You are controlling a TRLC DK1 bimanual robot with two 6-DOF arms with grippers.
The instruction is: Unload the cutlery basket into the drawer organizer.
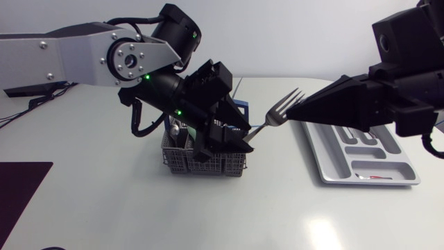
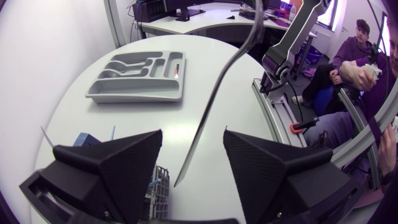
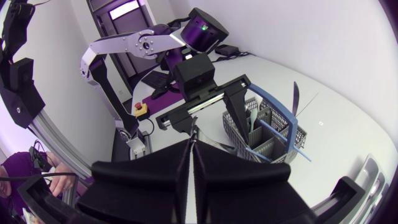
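Right pincer [image 1: 297,111] pinching fork [image 1: 277,114], left pincer [image 2: 193,138] spread above cutlery basket [image 1: 208,164]

White bench [image 1: 104,215], matte, curved edge in L wrist view. Soft light glare [image 1: 322,232] on the surface, front-right. Dark purple mat [image 1: 21,198] lies flat at the bench's front-left corner, partly cut off by view edge, so full shape can't be told. Thin black cables [image 1: 38,101] run loose across the bench at far left, back of the mat and well apart from it. Cable ends not visible.
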